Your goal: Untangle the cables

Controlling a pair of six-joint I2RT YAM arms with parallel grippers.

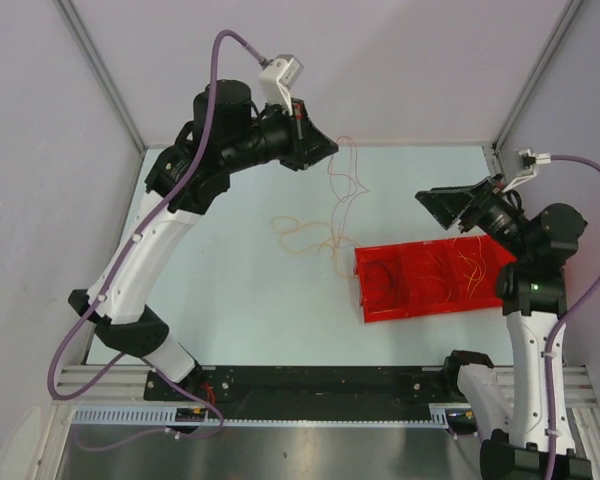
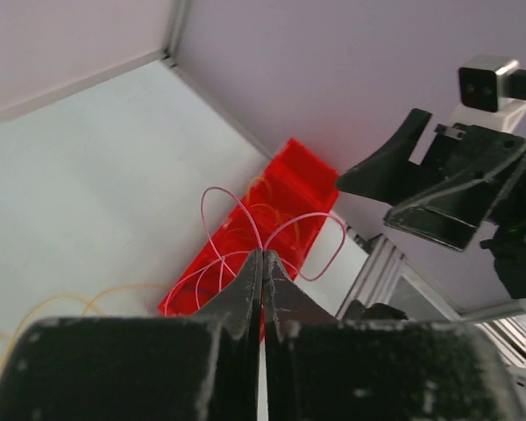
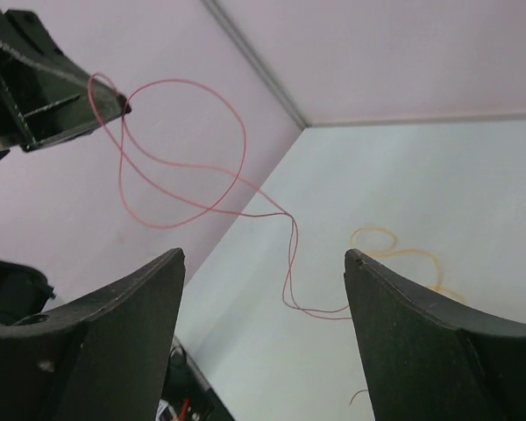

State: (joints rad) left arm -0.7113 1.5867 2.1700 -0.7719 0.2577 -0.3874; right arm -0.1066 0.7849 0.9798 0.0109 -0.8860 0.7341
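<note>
I see my left gripper (image 1: 328, 150) in the upper middle of the top view. Its fingers are pressed together, pinching the red cable (image 1: 345, 190). In the left wrist view the cable curls in loops just past the tips. From the gripper it hangs down, and its low end reaches the table (image 1: 230, 290) near the upper left corner of the tray (image 1: 362, 288). The yellow cable (image 1: 300, 235) lies in loose rings on the table in the middle of the frame, just left of the tray. It seems to cross the red cable there, but the strands are too thin for me to be sure. More thin cables lie in the tray. My right gripper (image 1: 438, 210) hangs over the tray's upper edge, fingers spread wide, holding nothing.
</note>
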